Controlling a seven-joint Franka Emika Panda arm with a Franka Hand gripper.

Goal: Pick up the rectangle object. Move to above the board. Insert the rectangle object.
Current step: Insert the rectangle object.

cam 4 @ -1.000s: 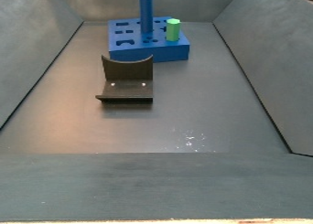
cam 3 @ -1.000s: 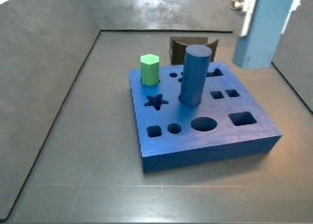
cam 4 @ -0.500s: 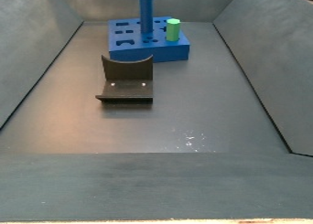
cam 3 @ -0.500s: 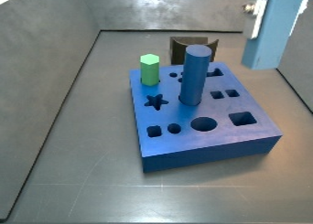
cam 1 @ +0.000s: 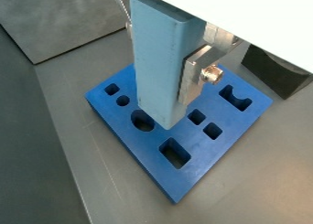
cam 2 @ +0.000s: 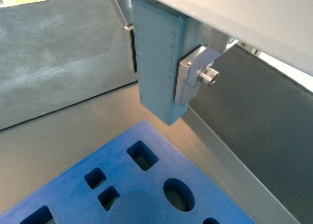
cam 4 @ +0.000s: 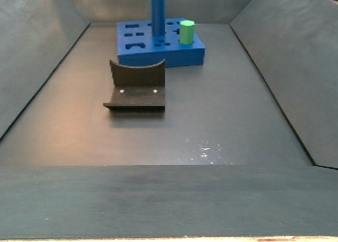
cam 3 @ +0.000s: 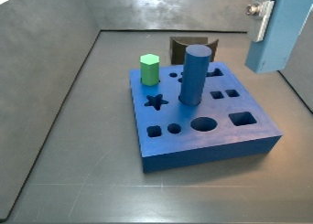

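My gripper point(cam 3: 274, 9) is shut on the rectangle object point(cam 3: 277, 34), a tall pale grey-blue block, and holds it upright in the air at the far right, beyond the right edge of the board point(cam 3: 208, 151). In both wrist views the block point(cam 1: 160, 63) point(cam 2: 156, 68) hangs between the silver fingers point(cam 1: 196, 77) point(cam 2: 192, 77), with the board's holed top point(cam 1: 146, 151) point(cam 2: 132, 187) below it. The board carries a dark blue cylinder point(cam 3: 193, 74) and a green hexagonal peg point(cam 3: 149, 69). In a side view the board point(cam 4: 166, 58) shows far off; the gripper is out of that view.
The fixture point(cam 4: 136, 85) stands on the dark floor in front of the board in a side view and behind it point(cam 3: 189, 47) in a side view. Grey sloping walls enclose the floor on all sides; the right wall is close to the held block.
The gripper with the block has shifted to the right in the side view. The board, cylinder, peg and fixture have not moved.
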